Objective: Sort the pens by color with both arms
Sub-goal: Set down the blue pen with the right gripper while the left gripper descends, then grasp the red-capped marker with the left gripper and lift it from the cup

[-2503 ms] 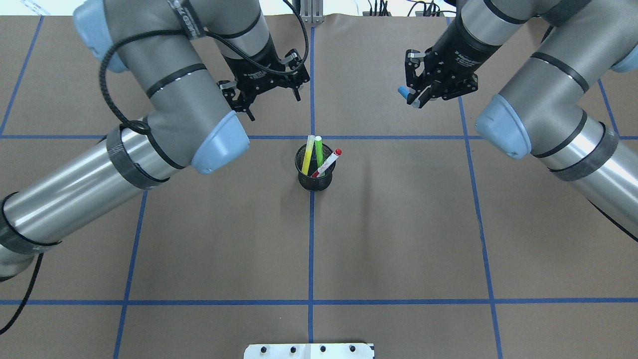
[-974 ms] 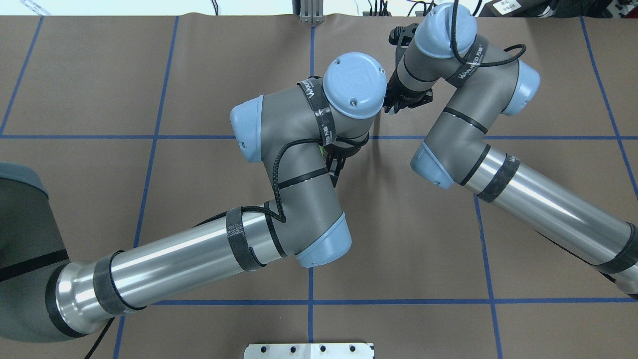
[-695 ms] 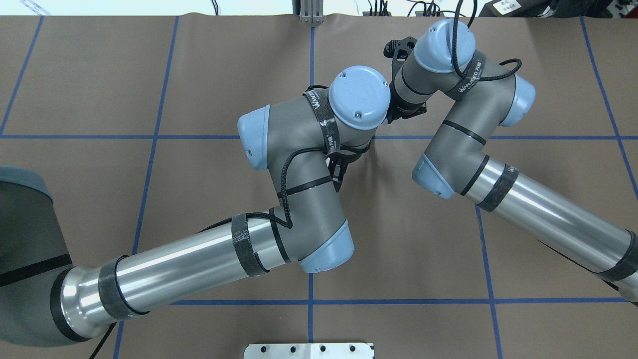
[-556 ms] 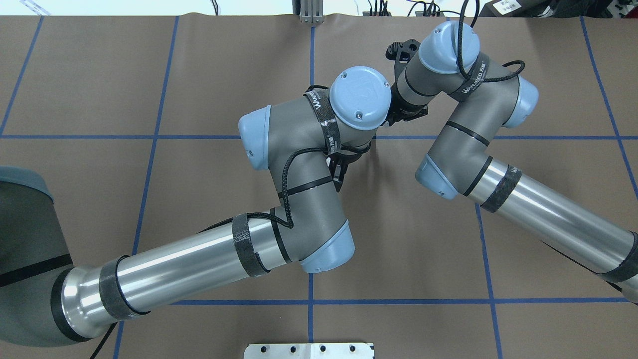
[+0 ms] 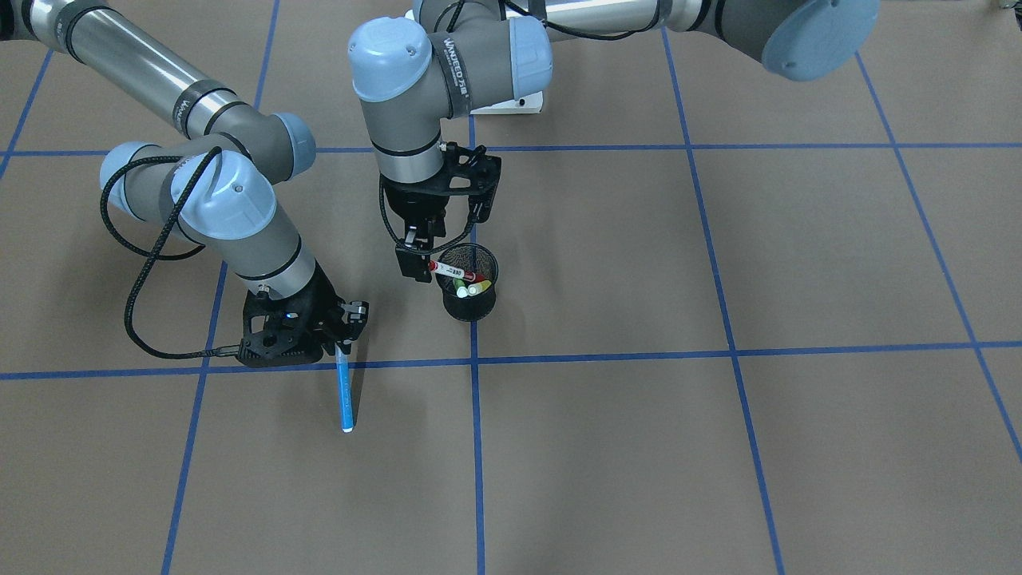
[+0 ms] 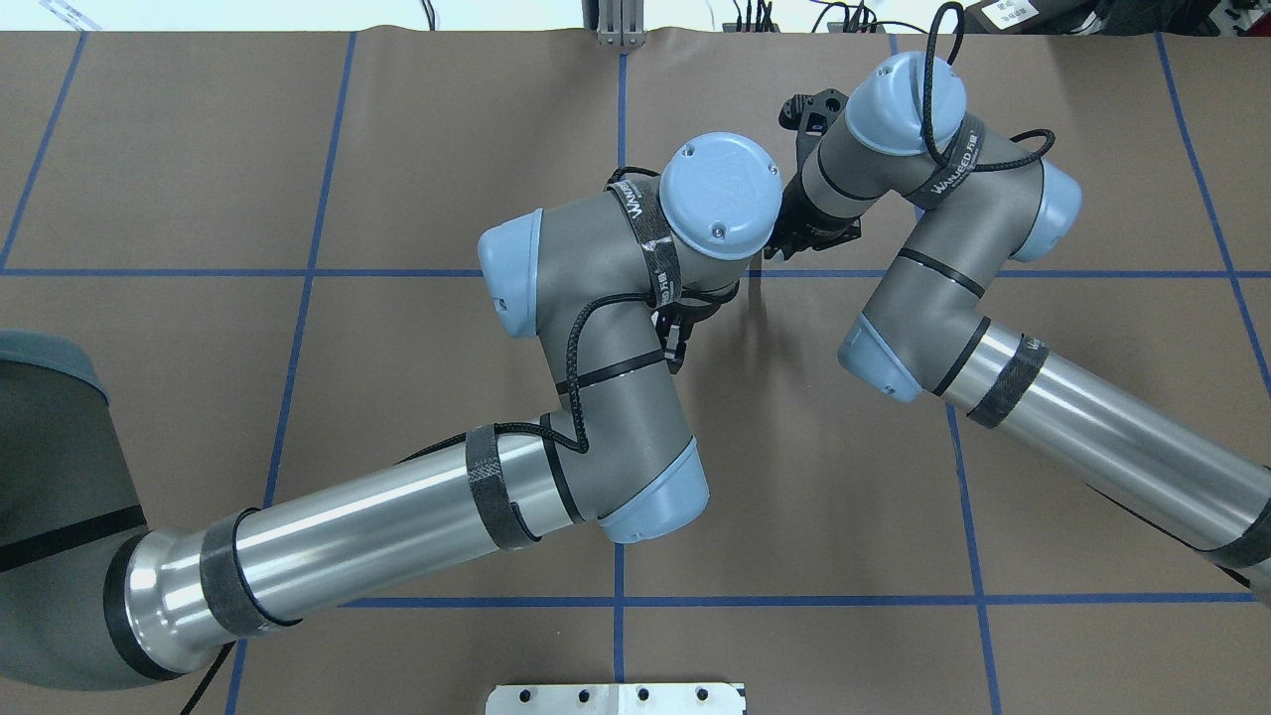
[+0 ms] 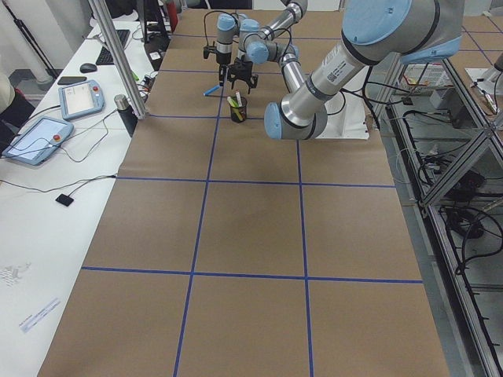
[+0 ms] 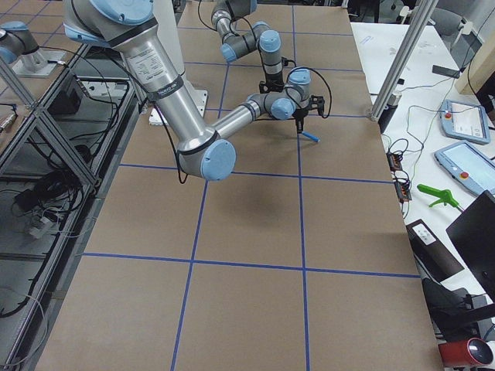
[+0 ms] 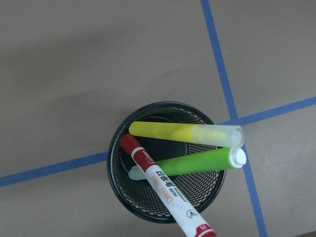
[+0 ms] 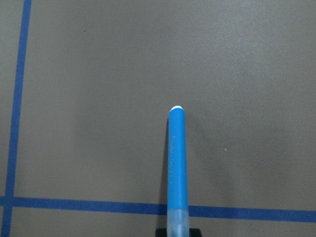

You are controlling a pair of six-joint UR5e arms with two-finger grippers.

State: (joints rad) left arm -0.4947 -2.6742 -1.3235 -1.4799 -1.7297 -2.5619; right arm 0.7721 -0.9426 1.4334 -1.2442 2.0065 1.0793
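Note:
My left gripper (image 5: 421, 267) hangs over the black mesh cup (image 5: 471, 307) and is still open at the upper end of the white pen with the red cap (image 5: 453, 274). That pen (image 9: 163, 185) leans out over the rim. The yellow pen (image 9: 177, 132) and green pen (image 9: 197, 162) stand in the cup. My right gripper (image 5: 342, 349) is shut on the blue pen (image 5: 345, 395). The blue pen (image 10: 177, 163) slants down low over the paper, a short way from the cup. In the overhead view my wrists hide the cup and pens.
Brown paper with a blue tape grid (image 5: 607, 355) covers the table. The white bolted pedestal (image 6: 616, 698) stands at the robot's side. My two wrists (image 6: 720, 194) are close together above the middle. Tablets (image 7: 39, 137) lie on a side bench.
Since 2.5 s ago both arms swung in; the left wrist now covers the cup. Over the last second the right wrist drifted slightly right and toward the robot; the left barely moved.

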